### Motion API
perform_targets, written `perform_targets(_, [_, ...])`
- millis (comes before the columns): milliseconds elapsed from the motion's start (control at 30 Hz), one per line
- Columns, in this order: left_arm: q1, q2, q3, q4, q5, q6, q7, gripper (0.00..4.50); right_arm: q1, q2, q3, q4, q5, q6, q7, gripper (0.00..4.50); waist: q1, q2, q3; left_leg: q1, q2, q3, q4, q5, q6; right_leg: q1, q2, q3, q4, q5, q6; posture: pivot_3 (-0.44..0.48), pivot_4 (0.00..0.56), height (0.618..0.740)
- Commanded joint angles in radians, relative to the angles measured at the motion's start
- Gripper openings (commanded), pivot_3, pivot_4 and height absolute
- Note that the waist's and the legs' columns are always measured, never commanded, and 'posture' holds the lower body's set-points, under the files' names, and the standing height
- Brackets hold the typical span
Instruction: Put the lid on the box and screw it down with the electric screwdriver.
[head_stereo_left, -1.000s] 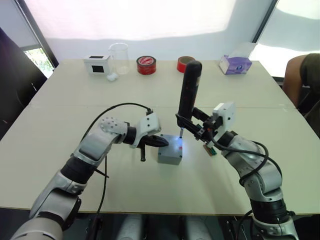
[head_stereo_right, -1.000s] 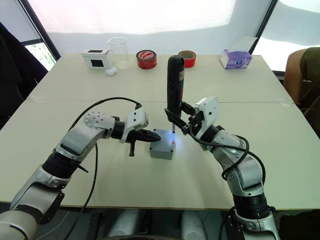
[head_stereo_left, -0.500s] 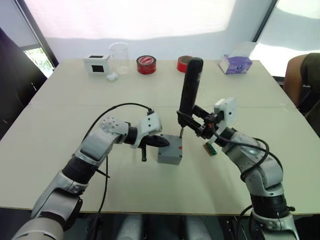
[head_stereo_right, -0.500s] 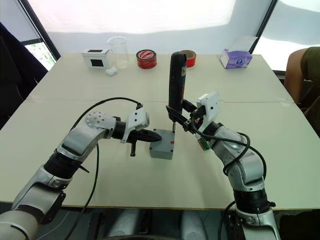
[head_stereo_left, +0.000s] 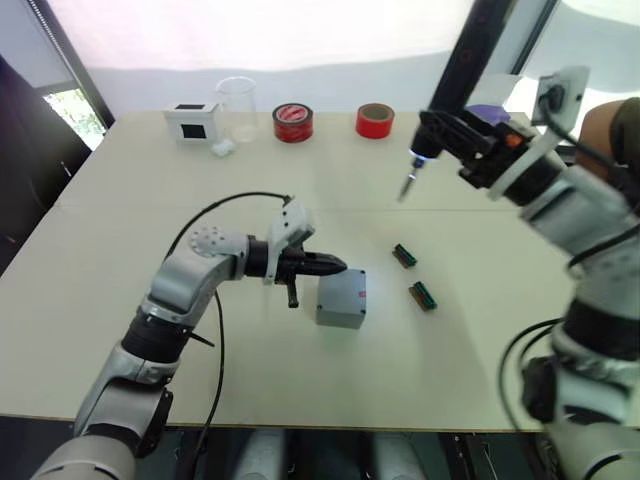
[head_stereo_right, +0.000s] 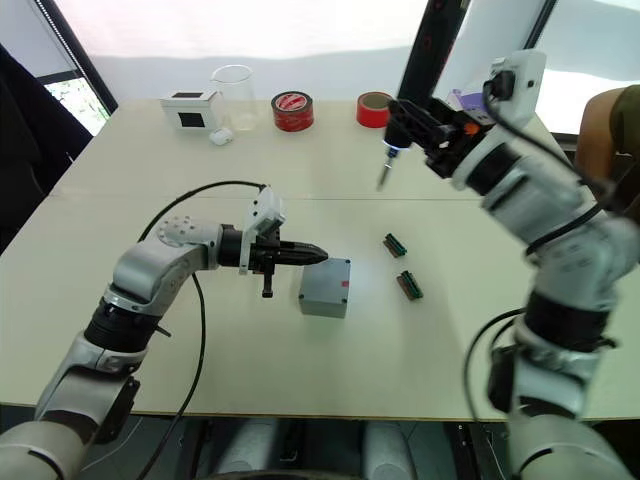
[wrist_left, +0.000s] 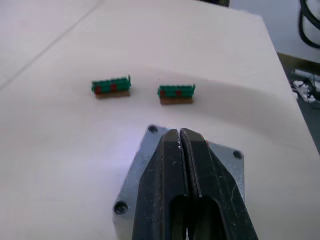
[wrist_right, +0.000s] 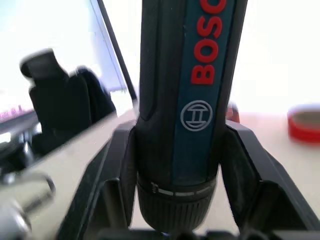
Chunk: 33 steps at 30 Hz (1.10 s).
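Now the box (head_stereo_left: 341, 297) sits near the table's front middle with the lid (wrist_left: 150, 165) already on top; the wrist view shows the plate's corner holes, though whether they hold screws is too small to tell. Left gripper (head_stereo_left: 335, 266), fingers pressed together and holding nothing, hovers with its tips above the lid, a little higher than a second ago, apparently no longer steadying the box. Just beyond, two small green circuit strips (head_stereo_left: 404, 256) lie on the bare table (head_stereo_left: 120, 240), apart from the box.

Change: a second ago the right gripper (head_stereo_left: 462, 140) held the electric screwdriver (head_stereo_right: 418, 75) upright, bit on the lid's far corner. It has since swung up and away to the far right, clamped on the driver's barrel, bit (head_stereo_left: 406, 187) in the air well clear of the box.

Judgement: that corner is probably finished; either fastening is done or the driver is repositioning.
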<state>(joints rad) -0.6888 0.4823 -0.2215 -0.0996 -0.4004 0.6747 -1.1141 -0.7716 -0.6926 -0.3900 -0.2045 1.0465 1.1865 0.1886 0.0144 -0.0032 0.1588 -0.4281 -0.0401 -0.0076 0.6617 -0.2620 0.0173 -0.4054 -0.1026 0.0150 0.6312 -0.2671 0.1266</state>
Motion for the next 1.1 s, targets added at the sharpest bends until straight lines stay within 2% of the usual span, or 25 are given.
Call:
perform_targets(33, [-0.029,0.042,-0.021,-0.097,-0.031,-0.003,-0.07,0.0,0.005,-0.139,0.011,0.071,-0.019,0.202,-0.008,1.77,-0.004,0.0,0.0,0.0,0.0,0.0,0.0,0.0,0.001,0.0,0.0,0.0,0.0,0.0,0.0,0.0,0.15,0.74])
perform_targets(167, [-0.032,0.095,-0.045,-0.212,-0.073,0.008,-0.144,0.0,0.072,-0.249,-0.018,0.197,0.021,0.417,0.011,1.77,-0.007,0.002,0.001,-0.001,0.0,0.002,0.0,-0.001,0.002,-0.001,0.0,0.002,-0.002,0.0,0.0,0.0,0.15,0.74])
perform_targets(367, [-0.003,0.133,-0.094,-0.241,-0.042,-0.02,-0.161,0.0,0.24,-0.385,0.071,0.282,0.172,0.428,0.005,1.77,-0.01,0.005,0.003,-0.002,0.0,0.003,0.0,-0.001,0.003,-0.001,0.0,0.001,-0.002,0.0,0.0,0.0,0.15,0.74])
perform_targets(567, [0.016,0.169,-0.166,-0.21,0.075,-0.13,-0.153,0.0,0.236,-0.396,0.127,0.354,0.212,0.428,-0.047,1.77,-0.025,0.005,0.003,-0.001,0.0,0.004,0.001,-0.002,0.003,-0.001,0.004,0.002,-0.001,0.0,0.001,0.0,0.15,0.74])
perform_targets(767, [0.034,0.157,-0.157,-0.245,0.065,-0.122,-0.128,0.0,0.217,-0.403,0.188,0.421,0.195,0.428,-0.062,1.77,-0.023,0.004,0.003,-0.001,0.001,0.004,0.001,-0.002,0.003,-0.001,0.004,0.002,-0.001,0.0,0.001,0.0,0.15,0.74])
perform_targets(1100, [0.037,0.159,-0.144,-0.246,0.058,-0.112,-0.105,0.0,0.166,-0.331,0.209,0.458,0.106,0.428,-0.08,1.77,-0.025,0.004,0.003,-0.001,0.001,0.003,0.002,-0.002,0.003,-0.001,0.005,0.002,-0.001,0.0,0.001,0.0,0.15,0.74])
